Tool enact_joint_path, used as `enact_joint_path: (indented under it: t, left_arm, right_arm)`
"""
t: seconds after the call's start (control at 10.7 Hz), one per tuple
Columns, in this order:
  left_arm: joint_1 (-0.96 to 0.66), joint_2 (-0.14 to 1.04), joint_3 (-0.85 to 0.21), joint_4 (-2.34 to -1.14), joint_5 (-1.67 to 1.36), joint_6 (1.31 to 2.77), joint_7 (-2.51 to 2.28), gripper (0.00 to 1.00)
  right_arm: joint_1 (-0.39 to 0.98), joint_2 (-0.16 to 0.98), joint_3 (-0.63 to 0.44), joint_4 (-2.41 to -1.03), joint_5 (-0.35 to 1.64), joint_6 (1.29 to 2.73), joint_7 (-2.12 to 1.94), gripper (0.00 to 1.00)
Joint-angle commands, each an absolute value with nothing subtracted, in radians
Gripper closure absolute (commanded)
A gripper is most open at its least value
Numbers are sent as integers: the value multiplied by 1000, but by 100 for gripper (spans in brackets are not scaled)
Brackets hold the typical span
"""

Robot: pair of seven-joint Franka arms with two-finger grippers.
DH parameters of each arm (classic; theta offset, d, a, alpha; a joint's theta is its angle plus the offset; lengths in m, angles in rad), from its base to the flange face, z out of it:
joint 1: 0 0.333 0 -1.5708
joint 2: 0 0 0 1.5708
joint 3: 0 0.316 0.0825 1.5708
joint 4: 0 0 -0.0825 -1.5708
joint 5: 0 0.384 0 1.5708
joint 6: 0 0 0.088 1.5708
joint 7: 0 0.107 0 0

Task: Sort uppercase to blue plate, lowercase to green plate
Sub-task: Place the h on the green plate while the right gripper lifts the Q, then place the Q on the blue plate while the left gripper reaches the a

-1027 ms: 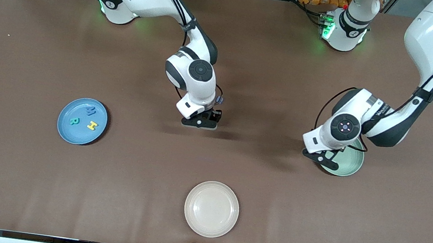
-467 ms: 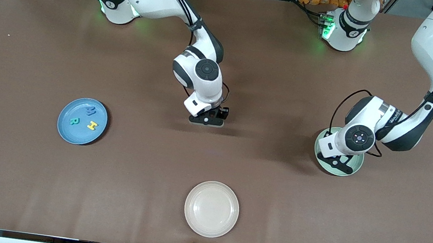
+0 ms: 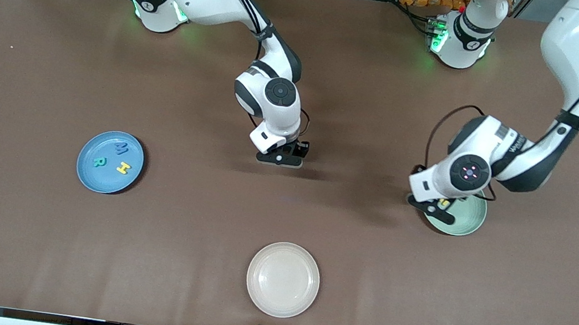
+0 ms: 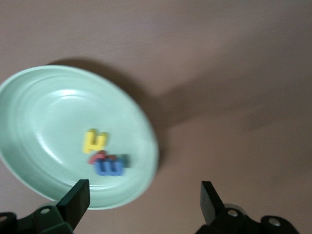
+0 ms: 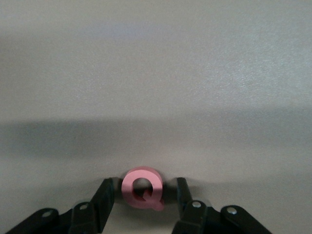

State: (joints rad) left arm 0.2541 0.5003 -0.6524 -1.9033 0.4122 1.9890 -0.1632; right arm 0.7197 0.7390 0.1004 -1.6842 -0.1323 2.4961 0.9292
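— Gripping what; where? The right gripper brackets the red Q on the table mid-way between the plates; contact unclear.
— Light, squashy foam, I'd judge; pinch its flat sides gently. The left gripper gapes empty over the green plate.

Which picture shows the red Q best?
The right wrist view: the Q sits plainly between the right gripper's fingers, its shape easy to read. In the front view that gripper hides it. The left wrist view shows only the green plate with other letters.
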Motion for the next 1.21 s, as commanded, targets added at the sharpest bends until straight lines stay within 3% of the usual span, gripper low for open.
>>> enact_joint_path:
  t: [0.0,0.09,0.19,0.47,0.75,1.03,1.12]
  left_arm:
    - [238,462,-702,-1914,354,1967,-170,0]
    - [230,462,-725,-1913,354,1967,-175,0]
    - [226,463,-744,-1913,354,1970,-178,0]
    - [207,462,-823,-1919,333,1970,-297,0]
    - [184,465,-868,-1919,331,1974,-370,0]
    - [60,501,-868,-1921,333,2086,-530,0]
    - [-9,512,-864,-1919,340,2144,-572,5]
  right_arm:
    - [727,759,98,-1663,-130,2496,930,74]
    - [727,758,98,-1663,-133,2496,924,89]
    - [723,755,98,-1663,-133,2494,893,93]
    - [648,721,98,-1672,-130,2462,739,94]
    - [520,635,88,-1677,-130,2271,469,94]
    - [428,528,-26,-1771,-126,2200,139,94]
    - [407,488,-88,-1826,-123,2201,26,94]
